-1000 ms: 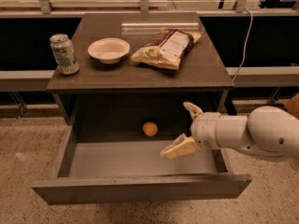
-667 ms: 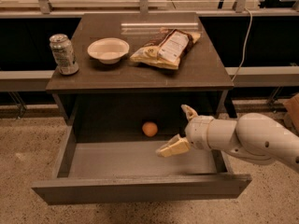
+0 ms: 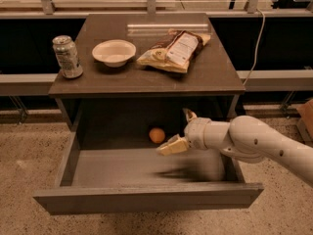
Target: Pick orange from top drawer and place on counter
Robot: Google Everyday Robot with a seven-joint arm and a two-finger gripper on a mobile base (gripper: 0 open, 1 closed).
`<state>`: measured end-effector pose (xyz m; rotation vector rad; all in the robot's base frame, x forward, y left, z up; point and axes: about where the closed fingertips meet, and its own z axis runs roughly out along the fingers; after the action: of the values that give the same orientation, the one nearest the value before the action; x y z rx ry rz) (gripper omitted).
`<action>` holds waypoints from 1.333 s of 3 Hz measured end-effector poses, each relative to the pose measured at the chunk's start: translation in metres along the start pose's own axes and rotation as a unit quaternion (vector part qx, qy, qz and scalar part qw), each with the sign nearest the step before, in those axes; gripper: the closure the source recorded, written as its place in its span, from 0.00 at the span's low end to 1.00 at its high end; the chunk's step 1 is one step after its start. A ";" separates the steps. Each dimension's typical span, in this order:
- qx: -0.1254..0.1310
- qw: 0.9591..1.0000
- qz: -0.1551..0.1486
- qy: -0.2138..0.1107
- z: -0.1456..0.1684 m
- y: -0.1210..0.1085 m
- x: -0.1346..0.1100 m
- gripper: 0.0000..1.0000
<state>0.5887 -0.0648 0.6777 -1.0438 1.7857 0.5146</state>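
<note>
The orange lies on the bottom of the open top drawer, near its back middle. My gripper is inside the drawer, just right of the orange, on a white arm that reaches in from the right. Its fingers are open: one cream fingertip is low, just below and right of the orange, the other is higher. It holds nothing. The counter is the dark slab above the drawer.
On the counter stand a soda can at the left, a white bowl and a chip bag. A cable hangs behind at the right. Speckled floor surrounds the cabinet.
My gripper has moved left inside the drawer, closer to the orange. The orange and the counter items have not moved.
</note>
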 end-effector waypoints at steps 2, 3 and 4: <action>-0.047 0.998 0.008 0.034 0.054 0.002 0.017 0.00; -0.058 0.997 0.009 0.045 0.075 0.001 0.022 0.06; -0.062 0.997 0.009 0.047 0.086 0.002 0.024 0.28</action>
<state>0.6289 -0.0118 0.6183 -1.1546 1.8671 0.6022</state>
